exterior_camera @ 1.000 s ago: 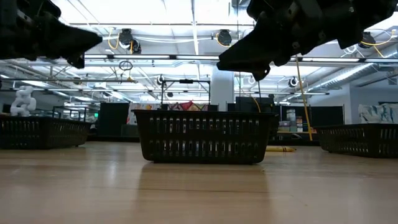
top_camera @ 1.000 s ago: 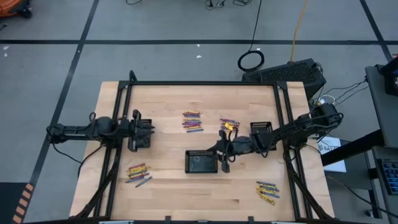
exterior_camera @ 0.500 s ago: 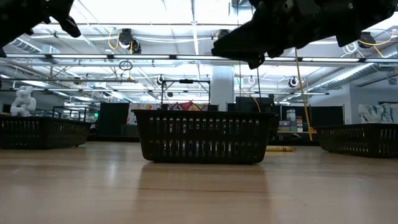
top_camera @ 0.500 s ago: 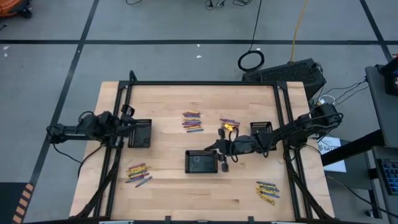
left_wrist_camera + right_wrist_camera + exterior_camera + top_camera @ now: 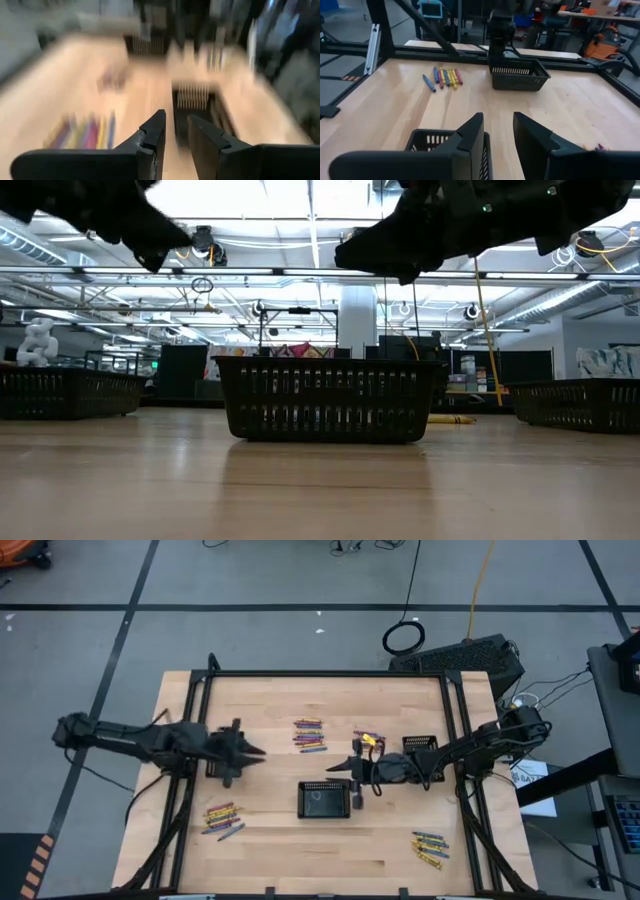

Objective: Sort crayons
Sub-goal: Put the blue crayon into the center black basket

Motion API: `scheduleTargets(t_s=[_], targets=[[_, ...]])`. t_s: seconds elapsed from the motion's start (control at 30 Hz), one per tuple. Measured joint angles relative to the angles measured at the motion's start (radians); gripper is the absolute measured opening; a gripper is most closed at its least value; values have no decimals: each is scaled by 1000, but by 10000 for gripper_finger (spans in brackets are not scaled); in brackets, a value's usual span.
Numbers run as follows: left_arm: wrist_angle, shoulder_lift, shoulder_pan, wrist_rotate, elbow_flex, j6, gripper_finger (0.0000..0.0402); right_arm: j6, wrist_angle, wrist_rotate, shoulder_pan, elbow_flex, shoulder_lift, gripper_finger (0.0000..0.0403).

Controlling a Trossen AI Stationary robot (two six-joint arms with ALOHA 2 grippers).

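Observation:
Crayons lie on the wooden table in small mixed-colour heaps: two at the far middle (image 5: pixel 308 735) (image 5: pixel 368 738), one near left (image 5: pixel 222 818) and one near right (image 5: pixel 430 848). My left gripper (image 5: pixel 255 751) hovers above the table just right of the left black tray (image 5: pixel 225 762), pointing toward the table's right, open by a narrow gap (image 5: pixel 176 135) with nothing in it. My right gripper (image 5: pixel 335 768) hovers over the far edge of the middle tray (image 5: pixel 324 798), pointing left, open (image 5: pixel 498 132) and empty.
A third black tray (image 5: pixel 420 745) sits under the right arm. Black frame rails (image 5: pixel 320 674) run along the table's edges. In the low view the middle tray (image 5: pixel 325 400) stands in front, both grippers well above it. Bare wood lies along the near middle.
My left gripper has drawn back from above the left tray, then swung toward the table's right, tipping from pointing down to nearly level. My right gripper has tipped up a little over the middle tray. No crayon has moved.

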Motion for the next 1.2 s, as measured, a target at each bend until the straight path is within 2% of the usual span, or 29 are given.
scheduleTargets(t_s=[0.1, 0.17, 0.27, 0.37, 0.47, 0.57, 0.73, 0.87, 1.0, 1.1, 1.2], targets=[[-212, 152, -35, 1, 118, -33, 83, -4, 21, 0, -10, 0, 0, 91], [-258, 231, -49, 25, 157, -45, 83, -8, 22, 0, -16, 0, 0, 91], [-222, 327, -62, 53, 163, -44, 83, -10, 25, 0, -23, 0, 0, 91], [-104, 409, -61, 42, 165, -48, 83, -10, 29, 0, -26, 0, 0, 91], [-112, 471, -58, 75, 187, -32, 88, -1, 37, 0, -26, 0, 0, 91], [-214, 511, -71, 137, 238, -5, 109, 14, 38, 0, -26, 0, 0, 91], [-390, 560, -134, 206, 321, -52, 171, 16, 39, 0, -26, 0, 0, 91], [-437, 590, -242, 245, 349, -221, 214, -14, 64, -1, -30, 0, 0, 91], [-443, 617, -381, 253, 356, -477, 225, -71, 108, 0, -41, 0, 0, 91], [-448, 628, -476, 219, 356, -684, 226, -110, 138, -1, -53, 0, 0, 91], [-449, 629, -571, 130, 356, -856, 226, -132, 150, -3, -61, 0, 0, 91]])
